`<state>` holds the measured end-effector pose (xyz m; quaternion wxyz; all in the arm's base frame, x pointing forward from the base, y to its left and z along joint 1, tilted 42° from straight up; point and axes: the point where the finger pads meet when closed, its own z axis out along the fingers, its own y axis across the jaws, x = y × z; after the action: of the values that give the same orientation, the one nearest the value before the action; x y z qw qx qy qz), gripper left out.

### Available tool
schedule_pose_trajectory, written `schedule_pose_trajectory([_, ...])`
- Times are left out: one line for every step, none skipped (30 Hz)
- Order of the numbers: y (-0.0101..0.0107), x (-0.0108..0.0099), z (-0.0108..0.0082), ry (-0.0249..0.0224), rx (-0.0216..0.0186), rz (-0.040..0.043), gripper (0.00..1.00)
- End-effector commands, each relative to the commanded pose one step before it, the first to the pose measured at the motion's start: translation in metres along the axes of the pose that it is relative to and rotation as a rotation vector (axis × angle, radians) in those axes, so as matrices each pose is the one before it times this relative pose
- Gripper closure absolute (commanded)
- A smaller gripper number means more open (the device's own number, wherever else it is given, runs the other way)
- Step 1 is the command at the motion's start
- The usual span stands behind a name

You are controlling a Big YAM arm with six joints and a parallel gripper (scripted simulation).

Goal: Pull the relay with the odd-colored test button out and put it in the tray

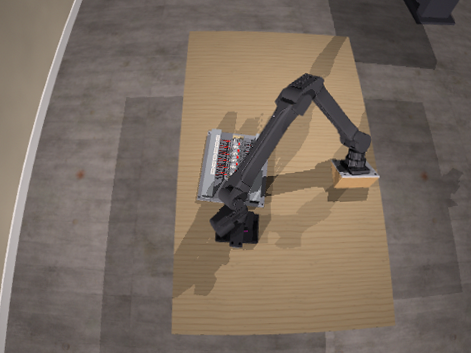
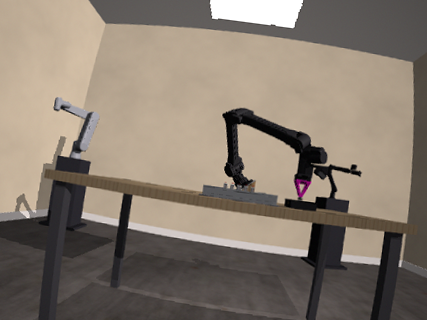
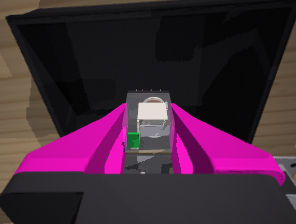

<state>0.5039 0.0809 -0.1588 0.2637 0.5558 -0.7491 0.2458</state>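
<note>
Three arms, one black tray (image 3: 55, 75), one socket board (image 1: 208, 174) and one relay (image 3: 150, 122) out of its socket can be counted; the relays left on the board are too small to count. The gripper (image 3: 148, 131) is clenched on that relay — a clear-cased block with a pale top and a green test button (image 3: 133, 140) at 7 o'clock. It hangs over the tray's dark interior. The tray lies on the wooden bench (image 1: 299, 266), at 6 o'clock of the board — just beside it.
</note>
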Motion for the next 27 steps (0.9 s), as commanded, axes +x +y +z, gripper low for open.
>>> schedule_pose_trajectory([-0.00853,-0.00345,0.00208,-0.01483,0.01294,0.00495,1.0])
schedule_pose_trajectory([-0.00169,-0.00089,-0.00046,-0.00349,0.00472,0.0018,1.0])
schedule_pose_trajectory([-0.00099,-0.00024,-0.00004,-0.00245,0.00344,0.00119,1.0])
schedule_pose_trajectory([-0.00021,0.00047,0.00084,-0.00102,0.00142,0.00061,1.0])
schedule_pose_trajectory([-0.00004,0.00085,0.00176,-0.0001,-0.00028,0.00085,1.0])
schedule_pose_trajectory([0.00033,0.00056,0.00242,0.00072,-0.0012,0.00009,1.0])
schedule_pose_trajectory([0.00078,0.00015,0.00307,0.00157,-0.00207,-0.00095,1.0])
schedule_pose_trajectory([0.00079,0.00006,0.00296,0.00152,-0.002,-0.00102,1.0])
schedule_pose_trajectory([0.00068,0.00006,0.00268,0.0013,-0.0017,-0.00087,1.0])
schedule_pose_trajectory([0.00059,0.00005,0.00243,0.00111,-0.00144,-0.00074,1.0])
schedule_pose_trajectory([0.00051,0.00004,0.0022,0.00094,-0.00123,-0.00063,1.0])
schedule_pose_trajectory([0.00044,0.00003,0.00198,0.0008,-0.00105,-0.00054,1.0])
schedule_pose_trajectory([-0.00003,-0.00011,0.00155,0.00014,-0.00036,0.00008,1.0])
schedule_pose_trajectory([-0.00046,-0.00023,0.00113,-0.00045,0.00029,0.00067,1.0])
schedule_pose_trajectory([-0.00057,-0.00025,0.00092,-0.00062,0.00048,0.00081,1.0])
schedule_pose_trajectory([0.0,0.0,0.0,0.0,0.0,0.0,1.0])
schedule_pose_trajectory([0.0,0.0,0.0,0.0,0.0,0.0,1.0])
schedule_pose_trajectory([0.00008,-0.00107,0.00007,-0.00072,0.00191,-0.00091,1.0])
schedule_pose_trajectory([0.00033,-0.00097,-0.00037,-0.0007,0.00225,-0.00146,1.0])
schedule_pose_trajectory([0.00032,-0.00066,-0.00075,-0.00087,0.00243,-0.00126,1.0])
schedule_pose_trajectory([0.00022,-0.00025,-0.00073,-0.00084,0.00199,-0.00068,1.0])
schedule_pose_trajectory([-0.0001,-0.00002,-0.00059,-0.00091,0.0016,0.0002,1.0])
schedule_pose_trajectory([-0.00049,-0.00005,-0.00041,-0.00102,0.0014,0.00098,1.0])
schedule_pose_trajectory([-0.00071,-0.00007,-0.00025,-0.00102,0.00117,0.00148,1.0])
schedule_pose_trajectory([-0.00061,-0.00002,-0.00001,-0.00074,0.00063,0.00145,1.0])
schedule_pose_trajectory([-0.00044,0.00004,0.00019,-0.00042,0.00016,0.00128,1.0])
schedule_pose_trajectory([-0.00029,0.0001,0.00032,-0.00014,-0.00019,0.00109,1.0])
